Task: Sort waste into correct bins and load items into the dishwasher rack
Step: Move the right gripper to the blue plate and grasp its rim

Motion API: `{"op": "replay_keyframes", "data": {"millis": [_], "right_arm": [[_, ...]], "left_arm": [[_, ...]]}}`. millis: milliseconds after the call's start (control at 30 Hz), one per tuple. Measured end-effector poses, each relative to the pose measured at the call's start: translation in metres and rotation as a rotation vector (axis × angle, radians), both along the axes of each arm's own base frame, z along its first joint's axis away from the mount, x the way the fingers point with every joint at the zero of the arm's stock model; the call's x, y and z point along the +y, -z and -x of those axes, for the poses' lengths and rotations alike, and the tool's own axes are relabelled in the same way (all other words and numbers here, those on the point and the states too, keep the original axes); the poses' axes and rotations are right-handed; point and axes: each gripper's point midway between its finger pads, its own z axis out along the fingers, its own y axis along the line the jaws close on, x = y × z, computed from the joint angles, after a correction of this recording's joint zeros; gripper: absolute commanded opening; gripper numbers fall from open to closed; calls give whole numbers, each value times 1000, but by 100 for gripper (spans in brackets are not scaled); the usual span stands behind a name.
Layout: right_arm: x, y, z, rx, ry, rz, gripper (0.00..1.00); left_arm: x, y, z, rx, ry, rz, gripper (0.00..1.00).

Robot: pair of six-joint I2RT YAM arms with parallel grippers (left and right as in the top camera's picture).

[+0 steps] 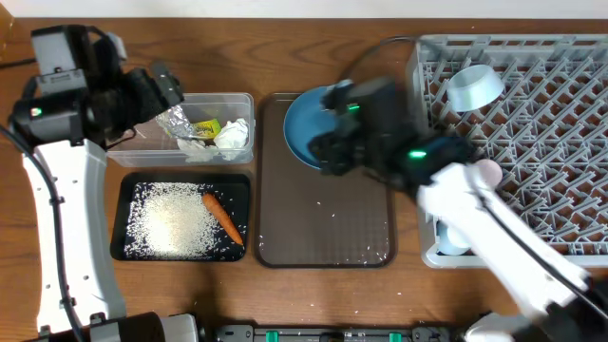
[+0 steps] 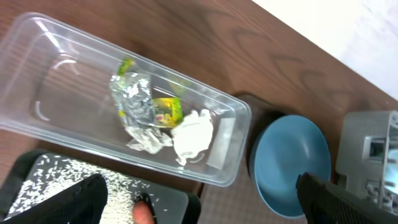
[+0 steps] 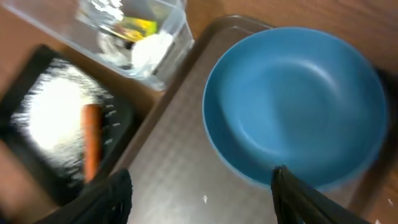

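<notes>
Right gripper (image 3: 202, 177) jaws apart over blue bowl (image 3: 298, 99); seat one finger inside rim, close squarely; left gripper (image 2: 199, 183) wide, empty

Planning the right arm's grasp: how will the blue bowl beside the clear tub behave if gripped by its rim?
The blue bowl looks rigid, with a smooth, slightly shiny surface, so a pinch on its rim might slip. It is wide and fairly shallow, so a push would likely slide it rather than tip it.

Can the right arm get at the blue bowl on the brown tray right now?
Probably yes: the right gripper hovers just above the blue bowl, jaws apart, and nothing lies between them on the brown tray.
</notes>
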Motion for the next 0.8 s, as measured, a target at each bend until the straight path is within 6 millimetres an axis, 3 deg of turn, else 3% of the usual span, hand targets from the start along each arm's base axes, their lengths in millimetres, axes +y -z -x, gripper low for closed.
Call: {"op": "replay_keyframes", "data": {"millis": [200, 433, 633, 800], "right_arm": [[22, 57, -31, -68, 60, 130, 69], [35, 112, -45, -40, 94, 161, 64], [47, 136, -46, 1, 92, 123, 61], [49, 138, -44, 19, 87, 114, 60]], "left_arm": [[3, 0, 0, 0, -7, 0, 99], [3, 0, 0, 0, -7, 0, 99], [3, 0, 0, 0, -7, 0, 99], [3, 0, 0, 0, -7, 0, 99]]}}
